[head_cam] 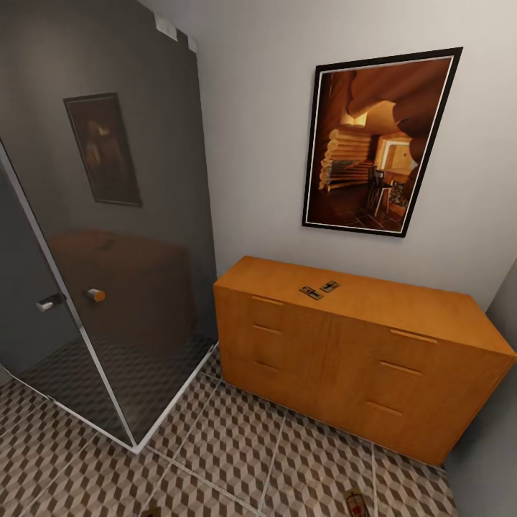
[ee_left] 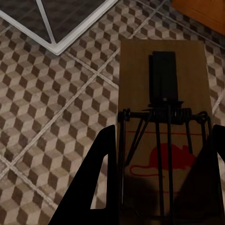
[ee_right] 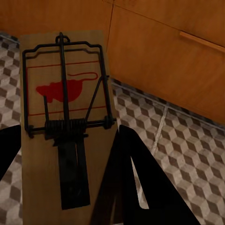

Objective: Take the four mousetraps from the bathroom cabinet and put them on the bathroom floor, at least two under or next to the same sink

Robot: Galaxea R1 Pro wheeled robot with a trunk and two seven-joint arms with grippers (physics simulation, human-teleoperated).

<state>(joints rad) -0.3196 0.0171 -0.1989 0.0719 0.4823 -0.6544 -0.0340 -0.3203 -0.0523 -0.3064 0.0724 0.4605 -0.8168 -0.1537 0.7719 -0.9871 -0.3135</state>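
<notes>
We see matte black, flat triangular fingers w/ pointed cut-outs on left gripper [ee_left: 161, 176] & right gripper [ee_right: 65, 159].

Head cam high, facing cabinet [head_cam: 359, 337]; wrist cams close over floor [ee_left: 42, 117].

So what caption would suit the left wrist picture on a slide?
Left gripper holding a mousetrap above the cube-patterned bathroom floor.

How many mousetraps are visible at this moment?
4. Two small wooden mousetraps lie side by side on top of the orange-brown wooden cabinet. One sits in the left tool, another in the right tool, both over the cube-patterned tile floor.
</notes>
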